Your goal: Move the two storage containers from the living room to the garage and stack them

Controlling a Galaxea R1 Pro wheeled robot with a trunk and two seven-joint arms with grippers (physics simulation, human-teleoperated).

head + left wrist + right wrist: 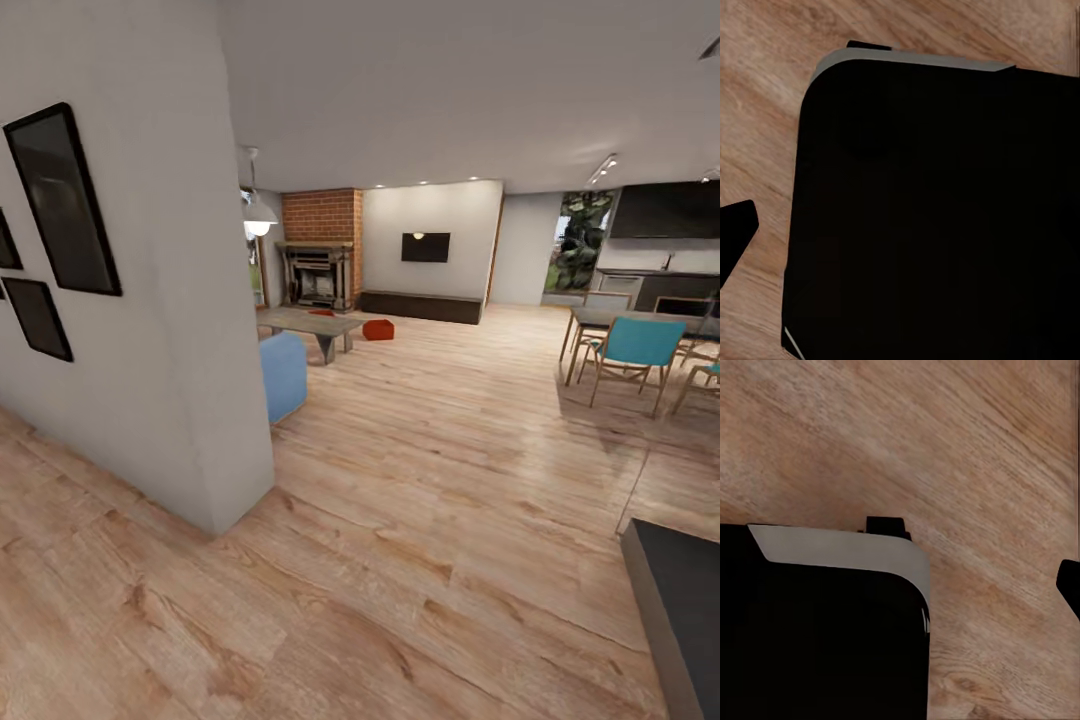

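Far ahead in the head view lies the living room, with a brick fireplace (pixel 322 217) and a low coffee table (pixel 308 324). One orange-red storage container (pixel 378 329) sits on the wood-plank floor just right of that table. A smaller red patch (pixel 322 313) shows at the table's far edge, too small to tell what it is. In the left wrist view a single dark fingertip (pixel 736 231) pokes in beside the robot's black base (pixel 937 217). Another dark fingertip (pixel 1069 585) shows in the right wrist view near the same base (pixel 817 637). Both hang over wood floor, holding nothing that I can see.
A white wall corner (pixel 215 400) with framed pictures juts in close on the left, a blue sofa end (pixel 284 374) behind it. A dining table with teal chairs (pixel 636 348) stands at right. A dark counter edge (pixel 680 610) is near right. Wood floor stretches ahead.
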